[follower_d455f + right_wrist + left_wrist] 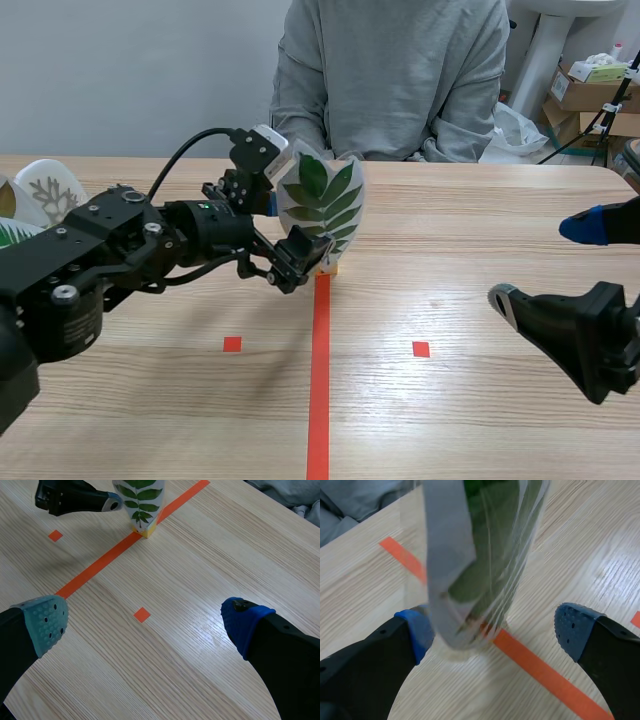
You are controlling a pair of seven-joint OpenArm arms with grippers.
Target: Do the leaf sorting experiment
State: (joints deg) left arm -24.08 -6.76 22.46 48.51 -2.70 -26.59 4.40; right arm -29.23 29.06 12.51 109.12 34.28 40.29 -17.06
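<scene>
Left gripper [495, 630] is spread wide with the leaf card [322, 205] between its fingers. Nothing is pinched: one pad [417, 630] is at or just touching the card's lower edge, and the other is well apart from it. The card stands upright in a small yellowish base [144, 530] on the tape line [318, 380], directly ahead of and under the left wrist. My read is that this is the grasp/release point for this card at the centre line; a single moment doesn't show which. If it's a pick, the next move needs recentring first. The card sits off to one finger, so closing now would shove it sideways, and a tall, thin card on a small foot probably tips easily. Close low, near the base, then carry it to a side. The red squares either side of the line are likely the sort targets, but that's a guess. Right gripper [145, 625] is also spread and holds nothing. It hovers over bare table, with the card well ahead of it and the left gripper just beside that card. Containers: no bins or trays in view, and the base is the only holder, with one card in it. More leaf cards [50, 190] sit behind the left arm, far from its fingers. Cardboard boxes [585, 90] are beyond the right arm, contents too small to tell. A person [390, 70] sits across the table.
</scene>
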